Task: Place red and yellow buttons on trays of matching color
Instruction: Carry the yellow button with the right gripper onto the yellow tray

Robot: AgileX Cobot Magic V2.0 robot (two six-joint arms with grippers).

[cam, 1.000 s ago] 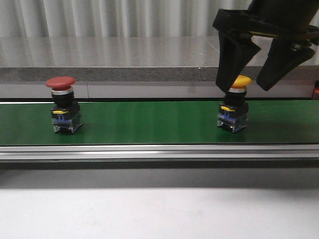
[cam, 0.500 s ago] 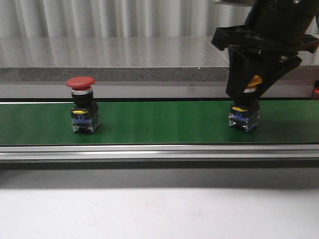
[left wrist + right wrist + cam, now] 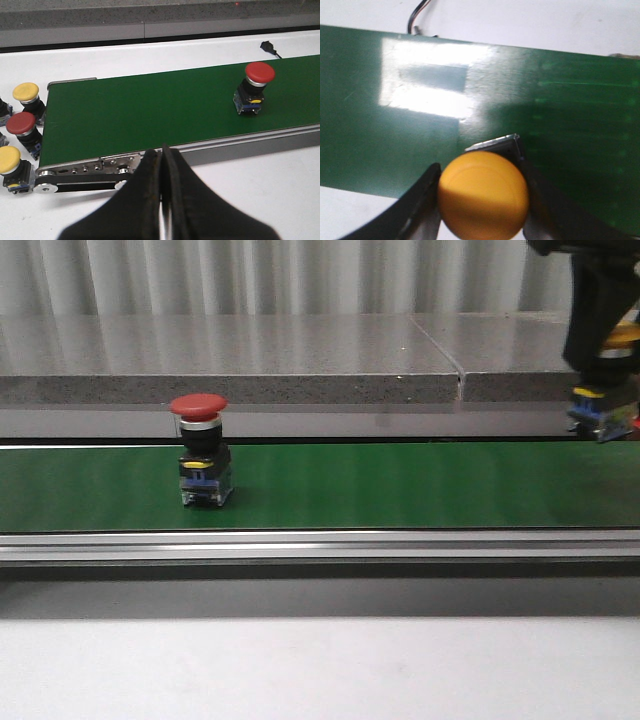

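The right gripper [image 3: 482, 200] is clamped on the yellow button [image 3: 483, 195], its two dark fingers [image 3: 422, 200] pressed against either side just under the domed cap. Seen from the front, that button [image 3: 605, 400] hangs at the far right edge of the scene, lifted clear of the green conveyor belt [image 3: 400, 485], with its blue and clear base showing below the black fingers. How high it sits above the belt is hard to judge, since the arm is cut off by the frame there.

The red button [image 3: 203, 450] stands upright on the belt, left of centre, alone and untouched. The left wrist camera shows it [image 3: 253, 89] too, well away from the left gripper [image 3: 163, 187], whose fingers are pressed together with nothing between them, hovering off the near edge of the belt.

Beside the belt's end roller, on the white table [image 3: 260, 195], at least five spare buttons sit in a cluster, among them one yellow [image 3: 27, 97], one red [image 3: 22, 129] and another yellow [image 3: 11, 165].
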